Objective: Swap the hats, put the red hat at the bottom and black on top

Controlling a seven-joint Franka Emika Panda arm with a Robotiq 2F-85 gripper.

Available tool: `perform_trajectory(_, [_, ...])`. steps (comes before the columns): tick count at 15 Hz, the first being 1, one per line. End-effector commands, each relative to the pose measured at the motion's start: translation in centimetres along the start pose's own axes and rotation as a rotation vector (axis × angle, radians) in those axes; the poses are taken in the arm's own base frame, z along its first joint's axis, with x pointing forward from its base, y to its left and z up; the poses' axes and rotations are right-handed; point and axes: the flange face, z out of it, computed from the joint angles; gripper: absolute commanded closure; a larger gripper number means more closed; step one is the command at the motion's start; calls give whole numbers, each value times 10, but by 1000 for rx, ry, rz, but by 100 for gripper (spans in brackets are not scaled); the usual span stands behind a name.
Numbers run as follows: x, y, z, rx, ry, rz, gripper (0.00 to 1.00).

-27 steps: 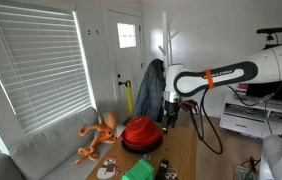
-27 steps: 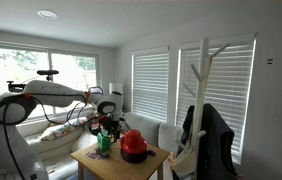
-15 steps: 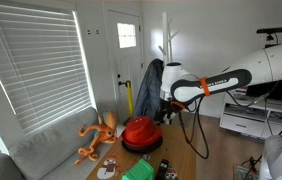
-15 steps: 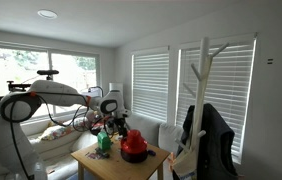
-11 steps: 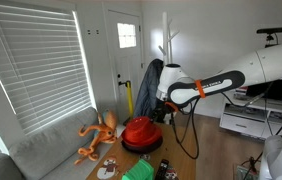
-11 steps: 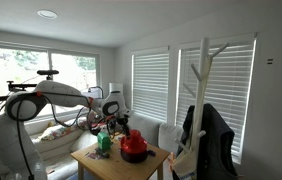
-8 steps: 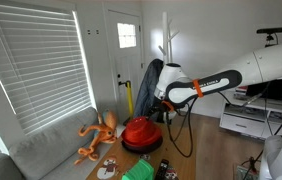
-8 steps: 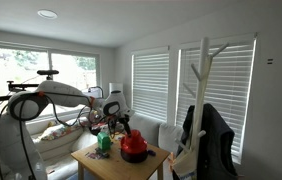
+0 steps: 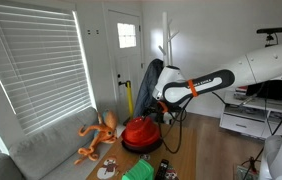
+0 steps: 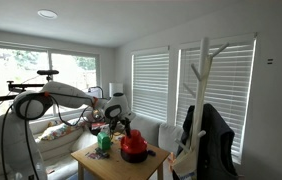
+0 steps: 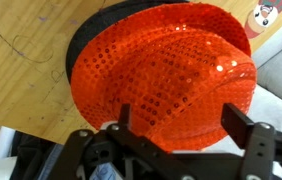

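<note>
So the table (image 9: 181, 150) sat by the sofa, and both hats were stacked near its far end. The arm (image 9: 206, 82) reached in from the side and bent down toward them. The red hat (image 11: 161, 70) was on top, all sequins, crown up. The black hat (image 11: 106, 17) was under it, with only a bit of dark brim poking out along the far side in the wrist view. So nothing was swapped yet, as far as I could judge.

The gripper (image 11: 181, 120) hovered right at the top of the red hat's crown, jaws spread wide and holding nothing.

My take on doing this step well: go down over the crown, not the brim, and pinch a fold of just the red fabric. Sequins look slippery, so close firmly. Don't go too deep or you'd likely grab the black one as well. Lift straight up and park the red hat on bare wood beside the stack.
</note>
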Motion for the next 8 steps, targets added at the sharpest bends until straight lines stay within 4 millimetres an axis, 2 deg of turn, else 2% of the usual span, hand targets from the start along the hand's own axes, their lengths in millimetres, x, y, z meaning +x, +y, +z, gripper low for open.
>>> perform_trajectory(1, [10,3,7,42,-4,72,40])
perform_trajectory(8, [18,15,8,73,-19,135,87])
